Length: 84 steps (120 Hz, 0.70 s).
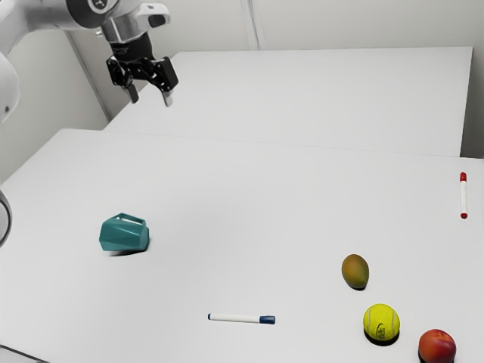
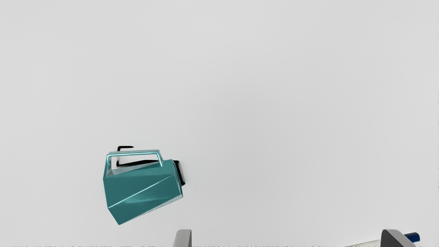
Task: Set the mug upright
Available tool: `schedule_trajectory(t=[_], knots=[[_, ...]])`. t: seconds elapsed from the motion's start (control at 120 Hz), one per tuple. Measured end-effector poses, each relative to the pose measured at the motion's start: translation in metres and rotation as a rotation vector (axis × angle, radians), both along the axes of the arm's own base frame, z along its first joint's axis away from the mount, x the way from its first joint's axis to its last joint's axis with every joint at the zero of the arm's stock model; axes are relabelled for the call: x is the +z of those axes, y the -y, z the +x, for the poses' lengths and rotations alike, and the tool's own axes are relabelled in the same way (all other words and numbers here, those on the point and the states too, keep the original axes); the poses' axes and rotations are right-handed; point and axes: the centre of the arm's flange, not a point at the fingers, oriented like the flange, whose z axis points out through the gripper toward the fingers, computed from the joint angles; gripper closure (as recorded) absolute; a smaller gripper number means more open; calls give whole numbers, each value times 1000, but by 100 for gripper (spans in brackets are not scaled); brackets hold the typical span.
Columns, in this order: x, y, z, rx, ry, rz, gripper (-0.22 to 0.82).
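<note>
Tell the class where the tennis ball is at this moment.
Toward the exterior view's right, near its bottom edge, the tennis ball sits on the table between the brownish-green fruit and the red fruit.

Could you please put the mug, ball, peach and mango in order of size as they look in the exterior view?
1. Mug
2. Ball and peach: too alike to rank, with the peach right at the picture's bottom edge
3. Mango

Table point(image 1: 249, 204), tipped mug point(image 1: 123, 236), blue-capped marker point(image 1: 240, 318), red-capped marker point(image 1: 463, 196), mango point(image 1: 355, 271), tennis ball point(image 1: 381, 322), peach point(image 1: 437, 346)
</note>
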Motion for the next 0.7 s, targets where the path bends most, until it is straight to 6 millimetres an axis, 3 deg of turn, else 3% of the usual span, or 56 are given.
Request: schedule_trajectory(t=[0.158, 0.217, 0.283, 0.375, 0.475, 0.567, 0.625, 0.7], knots=[[-2, 1, -6, -2, -16, -21, 0], [-6, -10, -13, 28, -30, -40, 0], [-21, -45, -17, 98, -60, -99, 0], [-44, -118, -27, 222, -85, -199, 0], [-97, -201, -39, 353, -111, -349, 0], [-167, -276, -45, 458, -122, -494, 0], [-208, -306, -53, 492, -122, -575, 0], [-258, -328, -73, 523, -118, -670, 0]])
